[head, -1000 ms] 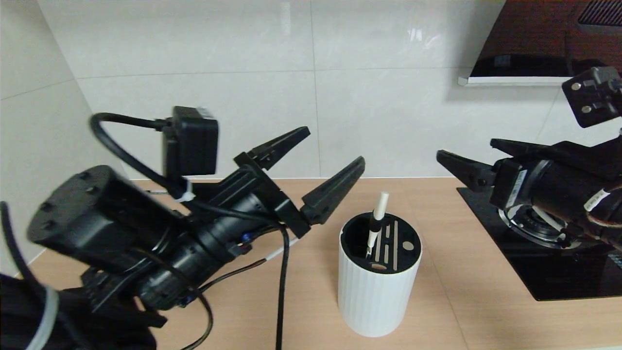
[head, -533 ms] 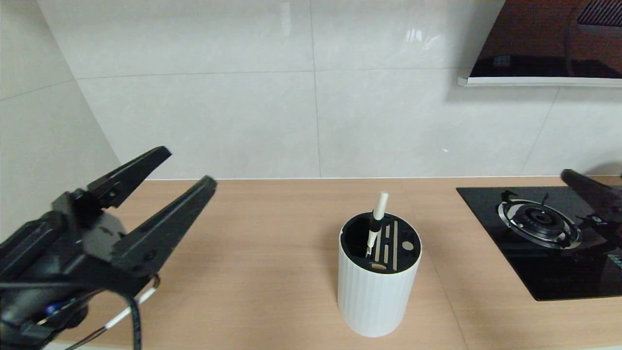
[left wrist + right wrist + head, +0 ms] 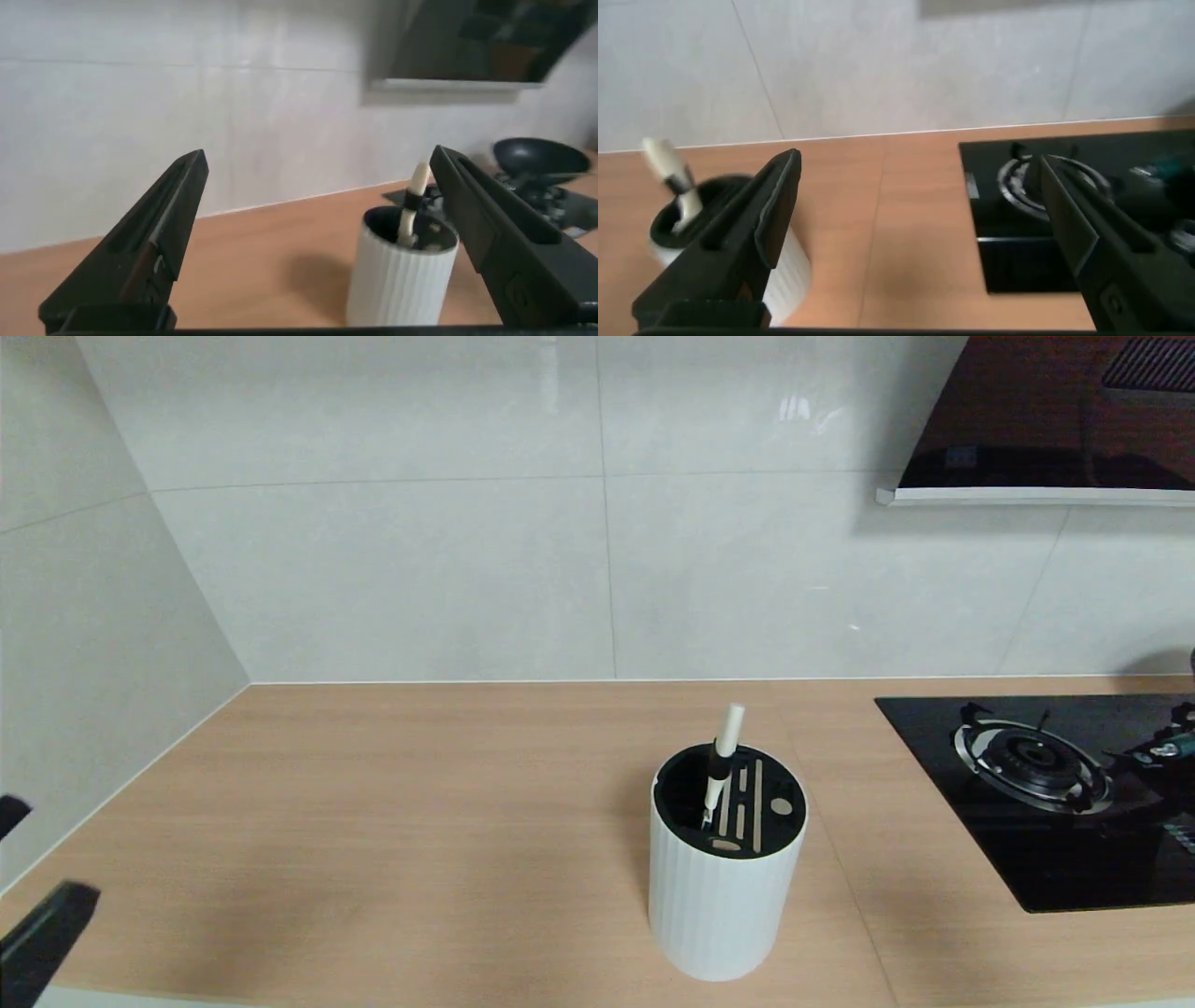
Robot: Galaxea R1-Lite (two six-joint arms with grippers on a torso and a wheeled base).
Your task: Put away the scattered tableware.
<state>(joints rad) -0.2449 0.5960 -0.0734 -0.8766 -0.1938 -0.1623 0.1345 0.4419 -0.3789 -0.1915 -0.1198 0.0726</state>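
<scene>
A white ribbed utensil holder (image 3: 726, 896) with a black slotted top stands on the wooden counter (image 3: 420, 821), right of centre. One utensil with a white handle (image 3: 727, 733) leans upright in it. My left gripper (image 3: 56, 849) is open at the counter's front left corner, far from the holder. In the left wrist view its open gripper (image 3: 318, 159) faces the holder (image 3: 402, 280) and the handle (image 3: 416, 191). The right gripper (image 3: 917, 161) is open and holds nothing, with the holder (image 3: 789, 275) and the handle (image 3: 668, 163) off to one side of it.
A black gas hob (image 3: 1036, 803) with a burner ring (image 3: 1032, 761) sits at the counter's right end, under a dark range hood (image 3: 1046, 420). Tiled walls close the back and the left side. A dark pan (image 3: 542, 159) rests on the hob.
Both arms have pulled back out of the middle of the head view, the left one down and to the left, the right one off to the right. The holder and utensil have not moved.
</scene>
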